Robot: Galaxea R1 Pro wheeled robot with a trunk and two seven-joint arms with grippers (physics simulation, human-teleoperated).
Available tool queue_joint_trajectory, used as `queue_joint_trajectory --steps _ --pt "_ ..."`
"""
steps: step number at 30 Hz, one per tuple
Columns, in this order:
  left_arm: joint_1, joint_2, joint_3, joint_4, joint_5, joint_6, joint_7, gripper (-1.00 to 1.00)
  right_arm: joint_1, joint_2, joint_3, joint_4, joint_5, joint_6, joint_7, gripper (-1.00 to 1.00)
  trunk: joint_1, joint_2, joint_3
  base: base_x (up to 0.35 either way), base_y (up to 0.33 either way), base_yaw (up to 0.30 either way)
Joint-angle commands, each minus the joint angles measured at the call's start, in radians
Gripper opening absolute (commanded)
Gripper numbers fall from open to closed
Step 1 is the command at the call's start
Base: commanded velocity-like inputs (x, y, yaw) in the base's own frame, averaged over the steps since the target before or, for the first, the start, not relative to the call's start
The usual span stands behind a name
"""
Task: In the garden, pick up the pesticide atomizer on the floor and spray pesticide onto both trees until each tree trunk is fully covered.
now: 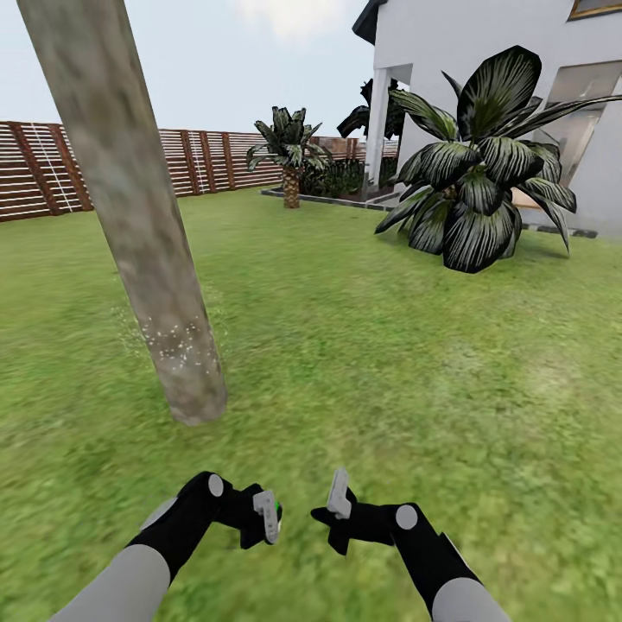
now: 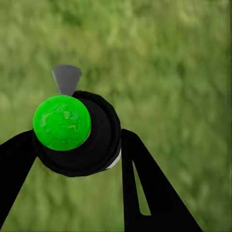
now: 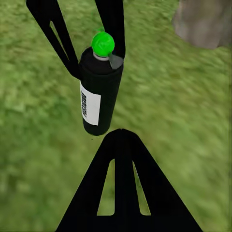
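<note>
The pesticide atomizer (image 1: 269, 516) is a black bottle with a white label, a green cap and a grey nozzle. My left gripper (image 1: 262, 521) is shut on it low over the grass floor (image 1: 363, 363). The left wrist view looks down on the atomizer's (image 2: 72, 130) cap between the black fingers (image 2: 145, 183). The right wrist view shows the atomizer (image 3: 99, 92) held upright. My right gripper (image 1: 339, 510) is shut and holds nothing, just right of the bottle. A thick beige-grey tree trunk (image 1: 130, 199) leans ahead on the left. White pesticide specks (image 1: 177, 341) dot its lower part.
A broad-leaved striped plant (image 1: 479, 173) stands at the right, in front of a white house (image 1: 449, 43). A small palm (image 1: 289, 155) grows at the far end. A brown slat fence (image 1: 52, 168) runs along the back. Open lawn lies between the trunk and the plant.
</note>
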Motion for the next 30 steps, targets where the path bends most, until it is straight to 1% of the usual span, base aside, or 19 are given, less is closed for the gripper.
queue_joint_trajectory --steps 1,3,4,7,9,12,14,17,18,20,26,29,30 --pt "0.000 -0.003 -0.008 0.000 0.001 0.000 0.000 -1.00 0.000 -0.001 0.000 0.000 0.000 0.000 0.000 -1.00 0.000 0.000 0.000 0.000 0.000 0.000" --pt "0.000 -0.013 -0.036 0.000 -0.001 0.001 0.000 -1.00 -0.001 -0.001 0.000 0.000 0.001 0.000 0.000 -1.00 0.000 0.000 0.000 0.000 0.000 0.000" --pt "0.000 -0.019 -0.043 0.000 -0.001 0.002 0.000 -1.00 -0.001 -0.001 0.000 0.000 0.001 0.000 0.000 -1.00 0.000 0.000 0.000 0.000 0.000 0.000" --pt "0.000 -0.030 -0.052 -0.001 0.000 0.002 0.000 -1.00 -0.001 -0.001 0.000 0.000 0.001 0.000 0.000 -1.00 0.000 0.000 0.000 0.000 0.000 0.000" --pt "0.000 -0.047 -0.055 -0.001 -0.003 0.003 0.000 -1.00 -0.001 -0.001 0.000 0.000 0.001 0.000 0.000 -1.00 0.000 0.000 0.000 0.000 0.000 0.000" --pt "0.000 -0.057 -0.056 -0.002 -0.004 0.003 0.000 -1.00 -0.001 -0.001 0.000 0.000 0.001 0.000 0.000 -1.00 0.000 0.000 0.000 0.000 0.000 0.000" --pt "0.000 -0.061 -0.061 -0.002 -0.005 0.003 0.000 -1.00 -0.001 -0.001 0.000 0.000 0.001 0.000 0.000 -1.00 0.000 0.000 0.000 0.000 0.000 0.000" --pt "0.000 -0.061 -0.103 -0.002 -0.004 0.011 0.001 -1.00 -0.001 -0.001 0.000 0.000 0.001 0.000 0.000 -1.00 0.000 0.000 0.000 0.000 0.000 0.000" --pt "0.000 -0.061 -0.112 -0.002 -0.003 0.028 0.001 -1.00 -0.001 -0.001 0.000 0.000 0.001 0.000 0.000 -1.00 0.000 0.000 0.000 0.000 0.000 0.000" --pt "0.000 -0.062 -0.116 -0.002 -0.003 0.041 0.001 -1.00 -0.002 -0.001 0.000 -0.001 0.001 0.000 0.000 -1.00 0.000 0.000 0.000 0.000 0.000 0.000" --pt "0.000 -0.064 -0.118 -0.012 -0.003 0.045 0.002 -1.00 -0.002 -0.001 0.000 -0.001 0.001 0.000 0.000 -1.00 0.000 0.000 0.000 0.000 0.000 0.000" --pt "0.000 -0.065 -0.119 -0.015 -0.002 0.045 0.016 -1.00 -0.001 -0.001 0.000 -0.001 0.001 0.000 0.000 -1.00 0.000 0.000 0.000 0.000 0.000 0.000" --pt "0.000 -0.070 -0.118 -0.015 -0.003 0.045 0.018 -1.00 -0.001 -0.001 0.000 -0.001 0.001 0.000 0.000 -1.00 0.000 0.000 0.000 0.000 0.000 0.000"
